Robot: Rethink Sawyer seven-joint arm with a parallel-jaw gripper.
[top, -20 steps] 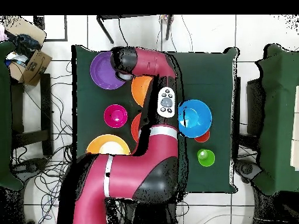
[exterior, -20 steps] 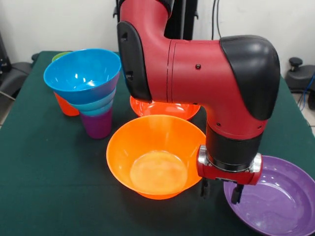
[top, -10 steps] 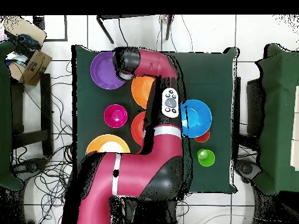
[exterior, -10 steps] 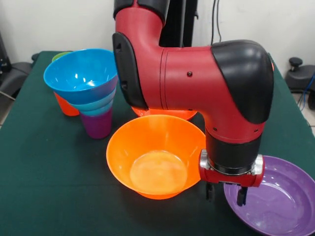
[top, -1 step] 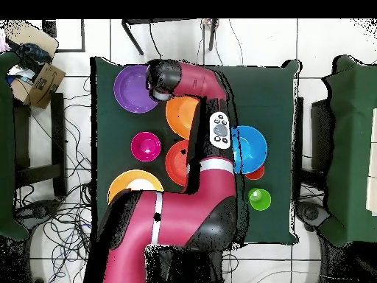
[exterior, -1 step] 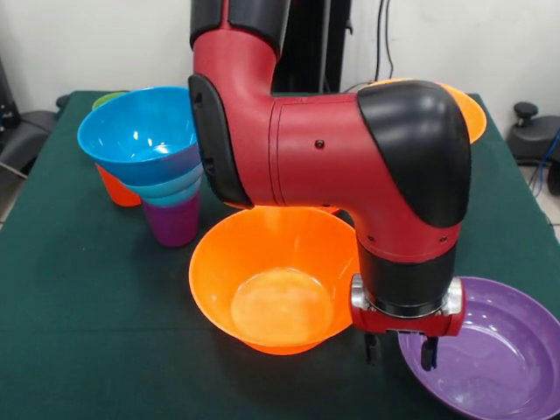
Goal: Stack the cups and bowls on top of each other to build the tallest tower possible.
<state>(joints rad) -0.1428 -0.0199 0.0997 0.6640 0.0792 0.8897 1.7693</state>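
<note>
Purple plastic is being straddled at its rim: the gripper (exterior, -1 step: 402, 352) is being held low over the near-left edge of the large purple bowl (exterior, -1 step: 490, 360), its two dark fingers (exterior, -1 step: 428, 352) parted wide, one seen outside the rim and one over the bowl's inside, with nothing seen clamped between them. Whether the tips are touching the plastic cannot be told. The red and black arm (exterior, -1 step: 332, 166) is being bent across the middle of the front view, hiding much of the green table (exterior, -1 step: 79, 297) behind it.

Just beside the gripper, a large orange bowl (exterior, -1 step: 276, 276) is sitting upright (its rim close to the purple bowl's, apart or touching cannot be told). A second large orange bowl (exterior, -1 step: 459, 109) is showing behind the arm's elbow. The tower (exterior, -1 step: 157, 157) is standing well apart at the other side of the table: a purple cup (exterior, -1 step: 172, 220) at the bottom, a teal bowl (exterior, -1 step: 171, 187) nested in it and a large blue bowl (exterior, -1 step: 144, 131) on top. An orange cup (exterior, -1 step: 115, 190) is standing just behind it, with a green cup (exterior, -1 step: 107, 99) farther back.

In the overhead view, a shallow red-orange bowl (top, -1 step: 177, 162) and a small magenta bowl (top, -1 step: 146, 146) are lying between the purple and orange bowls.
</note>
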